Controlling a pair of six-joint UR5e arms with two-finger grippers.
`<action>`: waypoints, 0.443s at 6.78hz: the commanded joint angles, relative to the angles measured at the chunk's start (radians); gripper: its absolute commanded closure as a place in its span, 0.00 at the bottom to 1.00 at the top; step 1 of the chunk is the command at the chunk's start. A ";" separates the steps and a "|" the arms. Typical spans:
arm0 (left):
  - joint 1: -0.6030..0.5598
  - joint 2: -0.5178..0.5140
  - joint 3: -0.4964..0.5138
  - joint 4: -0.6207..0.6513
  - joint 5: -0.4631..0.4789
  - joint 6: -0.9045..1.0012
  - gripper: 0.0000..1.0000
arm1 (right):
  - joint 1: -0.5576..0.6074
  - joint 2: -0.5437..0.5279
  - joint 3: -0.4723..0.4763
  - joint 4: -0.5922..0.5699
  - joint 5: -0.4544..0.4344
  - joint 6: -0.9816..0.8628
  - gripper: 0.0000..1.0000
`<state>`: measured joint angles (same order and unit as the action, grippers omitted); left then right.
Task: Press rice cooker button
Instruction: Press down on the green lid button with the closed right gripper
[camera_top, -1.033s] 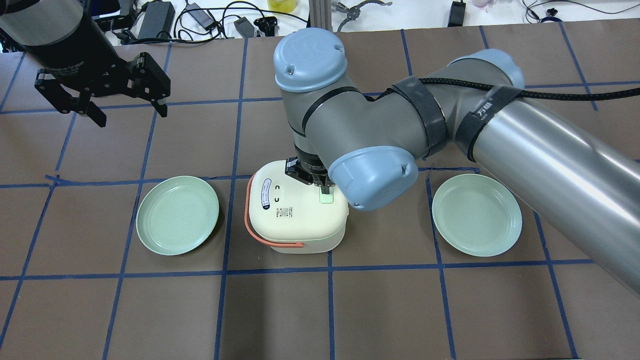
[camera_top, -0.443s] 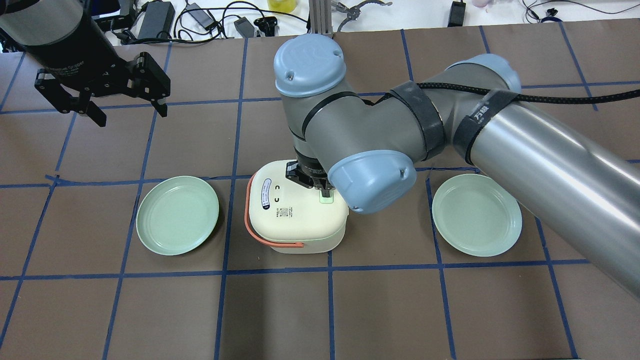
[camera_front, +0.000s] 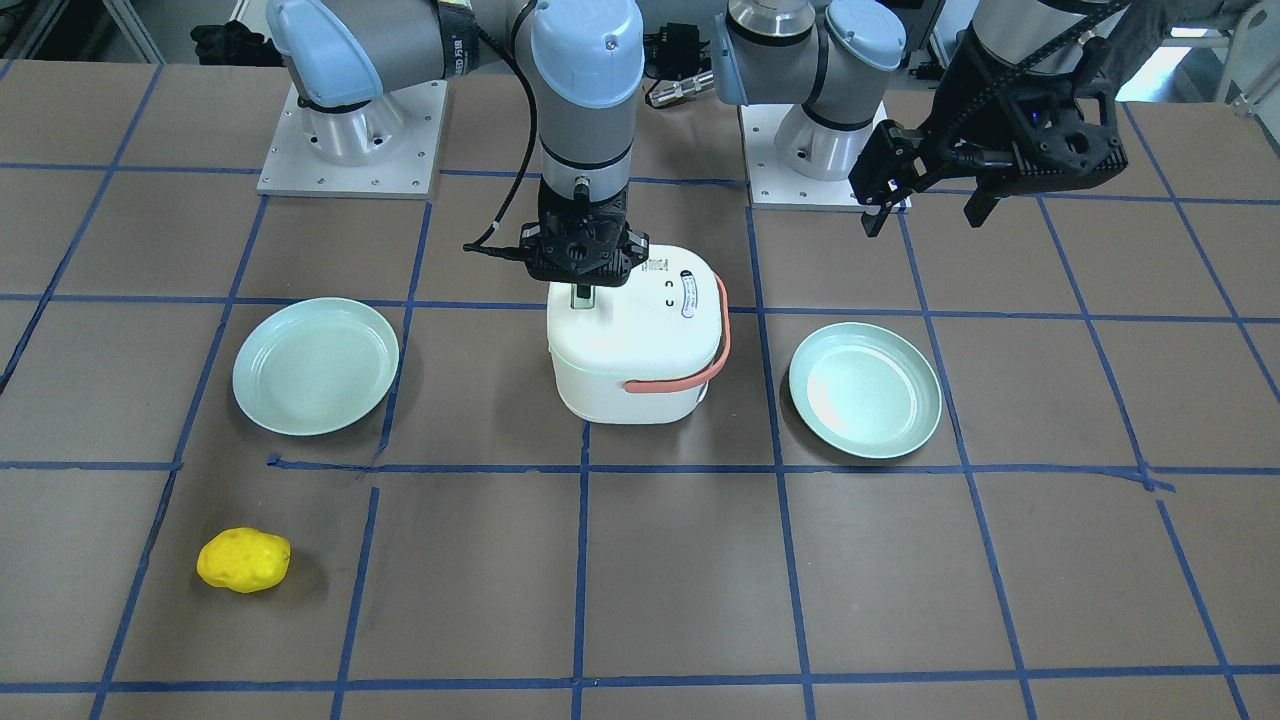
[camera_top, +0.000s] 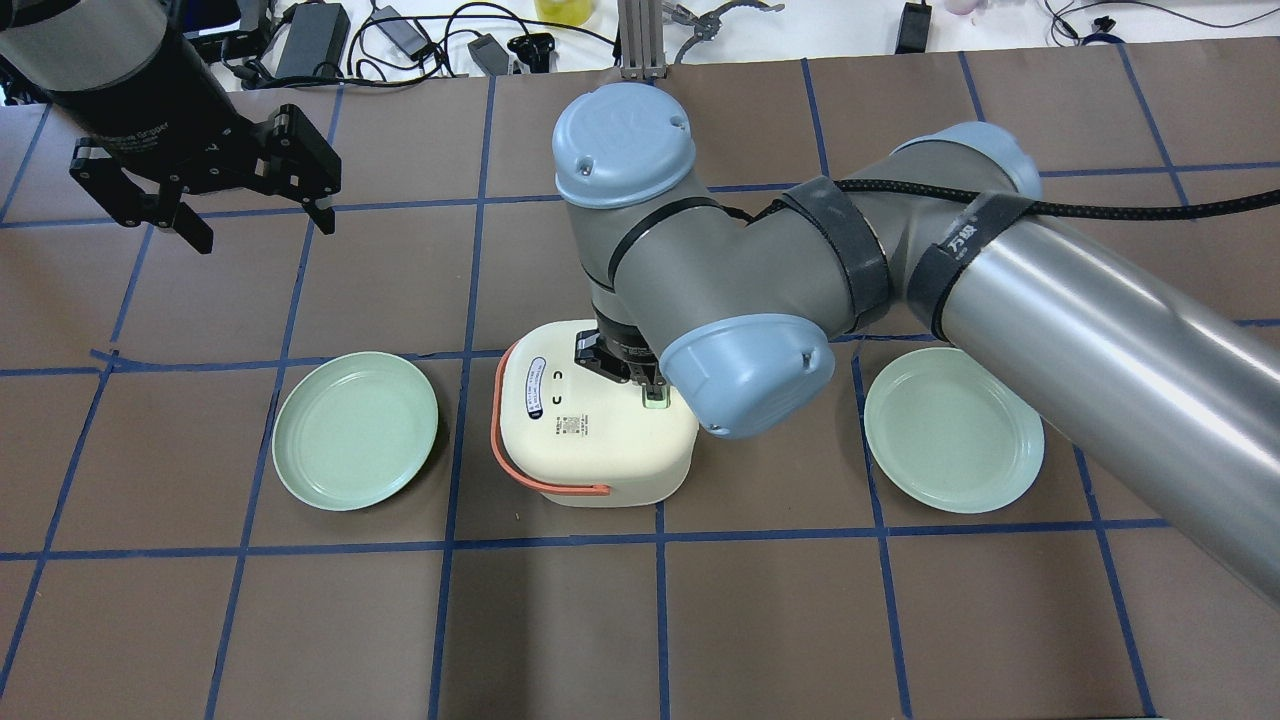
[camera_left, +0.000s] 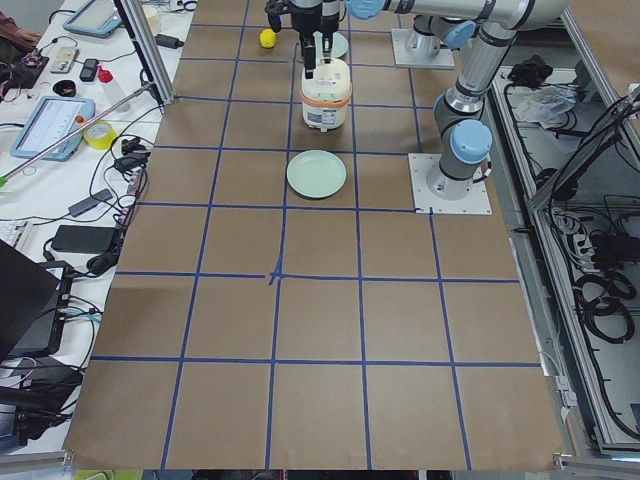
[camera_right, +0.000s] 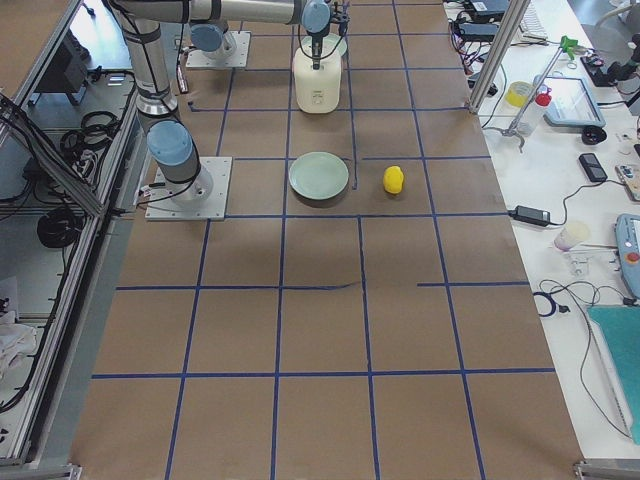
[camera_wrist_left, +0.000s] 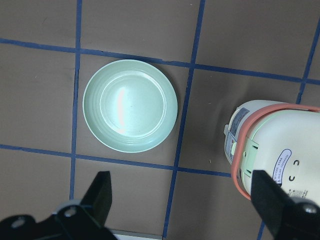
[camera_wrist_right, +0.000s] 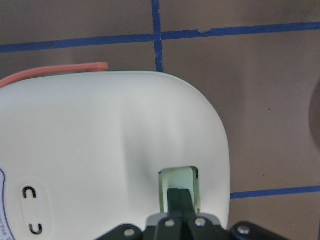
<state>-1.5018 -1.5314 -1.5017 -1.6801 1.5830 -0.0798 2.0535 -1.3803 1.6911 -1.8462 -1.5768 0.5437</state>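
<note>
A cream rice cooker (camera_top: 590, 430) with an orange handle (camera_top: 520, 475) stands mid-table; it also shows in the front view (camera_front: 635, 345) and the left wrist view (camera_wrist_left: 280, 155). Its pale green button (camera_wrist_right: 179, 185) sits on the lid's right side in the overhead view (camera_top: 655, 400). My right gripper (camera_wrist_right: 180, 202) is shut, its fingertips down on the button, also seen from the front (camera_front: 582, 298) and overhead (camera_top: 650, 390). My left gripper (camera_top: 255, 215) is open and empty, held high over the table's far left, away from the cooker.
Two pale green plates lie either side of the cooker, one on the left (camera_top: 356, 430) and one on the right (camera_top: 953, 430). A yellow potato-like object (camera_front: 243, 560) lies near the operators' edge. Cables and gear (camera_top: 400, 35) lie beyond the far edge.
My right arm has shifted slightly and its shut fingertips have moved down onto the green button. The cooker has shifted a little. The left arm has not moved.
</note>
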 joint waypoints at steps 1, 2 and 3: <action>0.000 0.001 0.000 0.000 0.000 0.000 0.00 | -0.006 -0.011 -0.022 -0.007 -0.012 -0.007 0.95; 0.000 0.001 0.000 0.000 0.000 0.000 0.00 | -0.009 -0.054 -0.037 0.005 -0.011 -0.007 0.80; 0.000 0.001 0.000 -0.001 0.000 0.000 0.00 | -0.012 -0.089 -0.066 0.054 -0.014 -0.005 0.22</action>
<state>-1.5017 -1.5309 -1.5017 -1.6800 1.5831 -0.0798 2.0453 -1.4297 1.6519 -1.8316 -1.5881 0.5377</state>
